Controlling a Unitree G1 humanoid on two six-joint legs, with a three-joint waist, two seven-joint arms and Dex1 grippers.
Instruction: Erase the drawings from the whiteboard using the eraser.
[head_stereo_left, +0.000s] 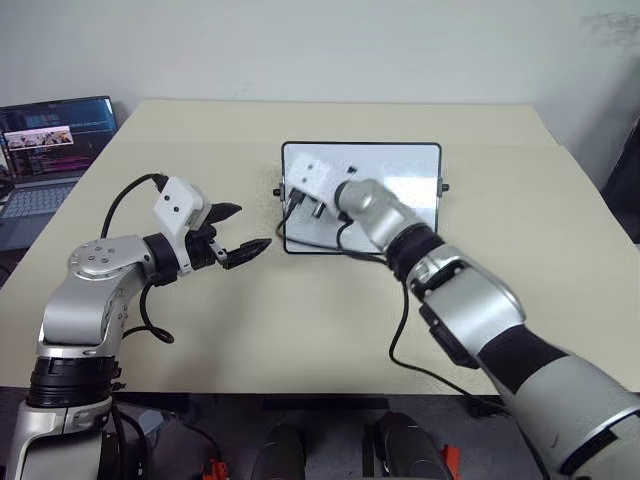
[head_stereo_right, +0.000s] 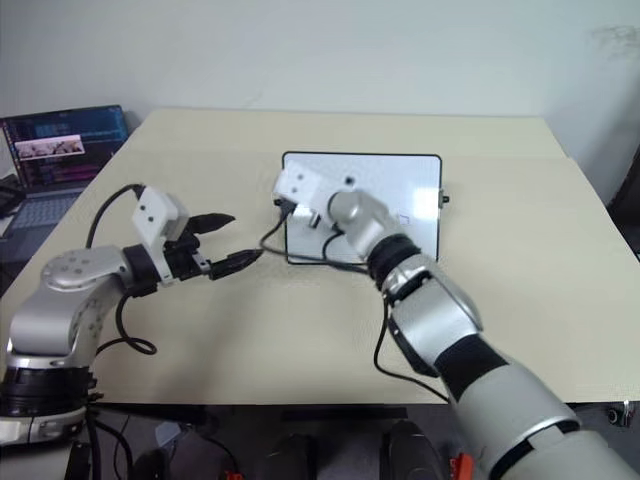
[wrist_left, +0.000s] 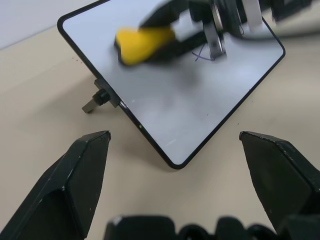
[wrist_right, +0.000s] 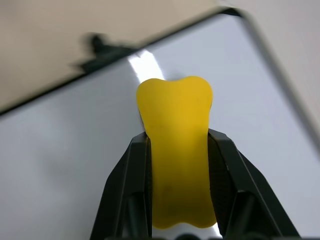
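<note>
The whiteboard (head_stereo_left: 400, 165) lies flat on the table's far middle. My right gripper (wrist_right: 178, 137) is shut on the yellow eraser (wrist_right: 175, 110) and holds it over the board's left part; whether the eraser touches the surface I cannot tell. The left wrist view shows the eraser (wrist_left: 142, 42) blurred above the board (wrist_left: 175, 110), with a blue scribble drawing (wrist_left: 202, 54) just beside it. To the left of the board my left gripper (head_stereo_left: 235, 235) hovers open above the table, pointing toward the board with nothing between its fingers.
An open laptop (head_stereo_left: 50, 150) stands past the table's far left corner. A black knob (wrist_left: 97, 99) sticks out from the board's side. The beige table (head_stereo_left: 300, 330) stretches bare in front of the board. A black cable (head_stereo_left: 400, 340) hangs along my right arm.
</note>
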